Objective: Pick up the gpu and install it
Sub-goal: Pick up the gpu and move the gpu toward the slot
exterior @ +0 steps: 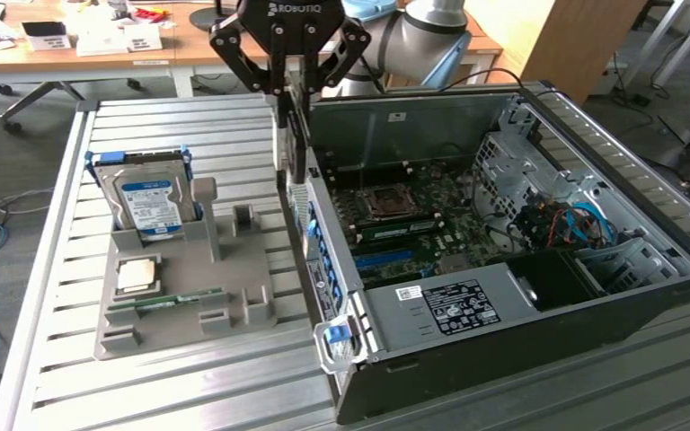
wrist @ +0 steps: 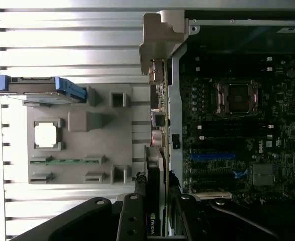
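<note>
Hovering at the open computer case (exterior: 501, 359), above its wall on the exterior view's left, beside the grey parts tray (exterior: 243, 269), with the gripper (exterior: 290, 90) clamped on the top edge of the gpu (exterior: 285, 148). Seemingly mid-carry, not yet seated; probably calls for squaring the card's edge over the blue slot (wrist: 212, 156). Hung upright and edge-on: thin green board, black cooler, silver bracket (wrist: 160, 32) at the free end.
</note>
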Controlling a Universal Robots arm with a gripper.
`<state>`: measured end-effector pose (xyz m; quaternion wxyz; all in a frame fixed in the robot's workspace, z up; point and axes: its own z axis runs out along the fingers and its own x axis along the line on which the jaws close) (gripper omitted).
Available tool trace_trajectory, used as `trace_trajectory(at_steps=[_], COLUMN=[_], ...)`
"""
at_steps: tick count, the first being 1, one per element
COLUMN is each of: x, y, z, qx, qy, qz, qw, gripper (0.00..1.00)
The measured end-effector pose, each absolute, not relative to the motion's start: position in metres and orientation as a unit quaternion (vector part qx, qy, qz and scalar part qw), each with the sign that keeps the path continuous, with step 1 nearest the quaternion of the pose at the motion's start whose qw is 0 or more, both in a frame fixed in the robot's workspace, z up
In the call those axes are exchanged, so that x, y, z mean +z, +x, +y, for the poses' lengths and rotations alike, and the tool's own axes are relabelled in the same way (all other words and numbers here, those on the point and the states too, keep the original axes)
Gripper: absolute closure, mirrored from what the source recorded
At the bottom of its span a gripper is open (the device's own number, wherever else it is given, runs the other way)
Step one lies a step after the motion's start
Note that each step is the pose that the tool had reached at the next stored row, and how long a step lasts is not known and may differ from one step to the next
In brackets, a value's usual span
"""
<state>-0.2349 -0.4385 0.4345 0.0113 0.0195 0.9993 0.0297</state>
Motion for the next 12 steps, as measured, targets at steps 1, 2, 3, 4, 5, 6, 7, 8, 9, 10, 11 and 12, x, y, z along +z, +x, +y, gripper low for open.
trace_trajectory(at_steps=[1,2,3,4,5,6,7,8,9,10,11,12], x=[0.4345,0.4345,0.4345,0.4345,0.4345,0.4346,0.4345,0.4345,0.4345,0.4345,0.4345,0.4345], y=[-0.2341,-0.2333,-0.2325,-0.2316,-0.2308,-0.2299,-0.2289,-0.228,-0.2271,-0.2262,-0.2252,-0.2242], z=[-0.4386,-0.4386,-0.4385,-0.4385,-0.4385,-0.4385,-0.4385,-0.4385,-0.4385,-0.4385,-0.4385,-0.4385], qx=[0.03,0.03,0.03,0.03,0.03,0.03,0.03,0.03,0.03,0.03,0.03,0.03], qy=[0.02,0.019,0.02,0.02,0.02,0.02,0.02,0.02,0.02,0.02,0.02,0.02], qz=[0.999,0.999,0.999,0.999,0.999,0.999,0.999,0.999,0.999,0.999,0.999,0.999], qw=[0.011,0.011,0.011,0.011,0.011,0.011,0.011,0.011,0.011,0.011,0.011,0.011], gripper=[0.73,0.73,0.73,0.73,0.73,0.73,0.73,0.73,0.73,0.73,0.73,0.73])
